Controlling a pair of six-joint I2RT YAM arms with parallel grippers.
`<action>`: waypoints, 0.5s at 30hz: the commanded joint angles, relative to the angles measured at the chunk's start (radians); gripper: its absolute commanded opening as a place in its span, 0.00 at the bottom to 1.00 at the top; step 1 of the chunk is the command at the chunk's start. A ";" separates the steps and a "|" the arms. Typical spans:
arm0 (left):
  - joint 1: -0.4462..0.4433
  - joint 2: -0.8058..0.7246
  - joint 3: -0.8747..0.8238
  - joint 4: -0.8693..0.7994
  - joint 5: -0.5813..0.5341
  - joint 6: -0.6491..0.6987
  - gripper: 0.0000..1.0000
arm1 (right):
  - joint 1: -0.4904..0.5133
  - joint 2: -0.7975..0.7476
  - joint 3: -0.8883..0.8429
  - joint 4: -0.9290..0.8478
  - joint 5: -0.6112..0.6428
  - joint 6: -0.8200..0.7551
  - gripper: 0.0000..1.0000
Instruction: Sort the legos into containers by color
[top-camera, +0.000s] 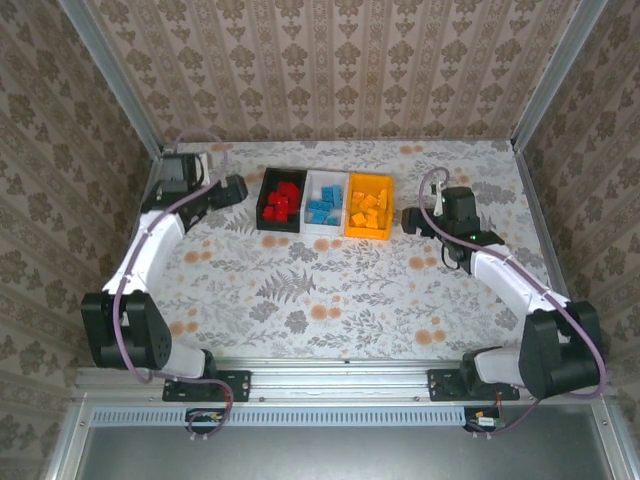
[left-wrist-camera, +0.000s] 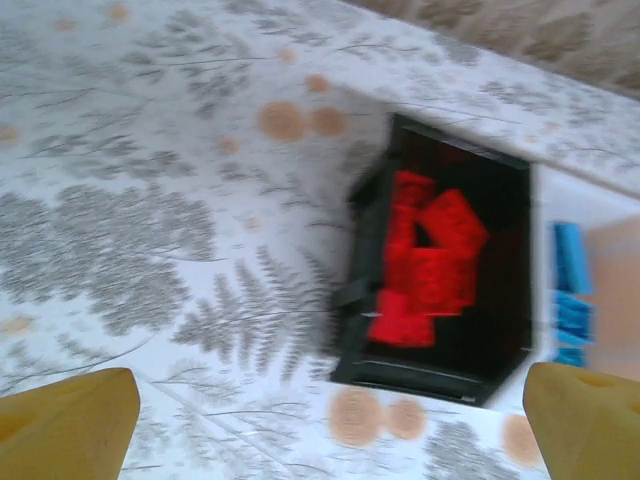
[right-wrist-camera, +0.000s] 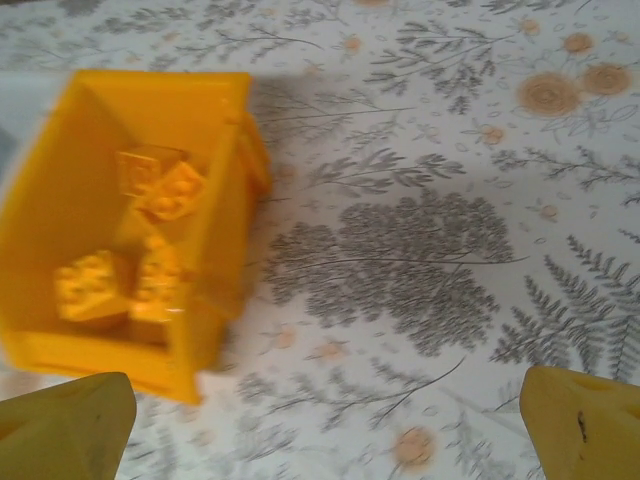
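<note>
Three bins stand in a row at the back of the table. The black bin (top-camera: 280, 227) holds red legos (top-camera: 282, 200), the white bin (top-camera: 326, 232) holds light blue legos (top-camera: 324, 208), and the orange-yellow bin (top-camera: 367, 236) holds yellow legos (top-camera: 370, 210). My left gripper (top-camera: 236, 190) hangs just left of the black bin, open and holding nothing. In the left wrist view the black bin (left-wrist-camera: 430, 375) with the red legos (left-wrist-camera: 430, 260) lies ahead of the gripper (left-wrist-camera: 330, 430). My right gripper (top-camera: 408, 220) is just right of the orange-yellow bin (right-wrist-camera: 215, 290), open, with bare table between its fingertips (right-wrist-camera: 585, 415).
The table (top-camera: 330, 290) is covered in a floral and fern print. Metal frame posts (top-camera: 535, 75) and wallpapered walls close it in at the back and sides. The arm bases sit on a rail (top-camera: 345, 370) at the near edge.
</note>
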 joint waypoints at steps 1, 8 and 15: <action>-0.006 -0.076 -0.175 0.264 -0.113 0.080 1.00 | -0.023 0.065 -0.064 0.303 0.032 -0.153 1.00; 0.023 -0.139 -0.386 0.479 -0.251 0.217 1.00 | -0.138 0.132 -0.168 0.476 -0.071 -0.157 1.00; 0.071 -0.200 -0.660 0.835 -0.243 0.325 1.00 | -0.152 0.195 -0.351 0.862 -0.089 -0.152 1.00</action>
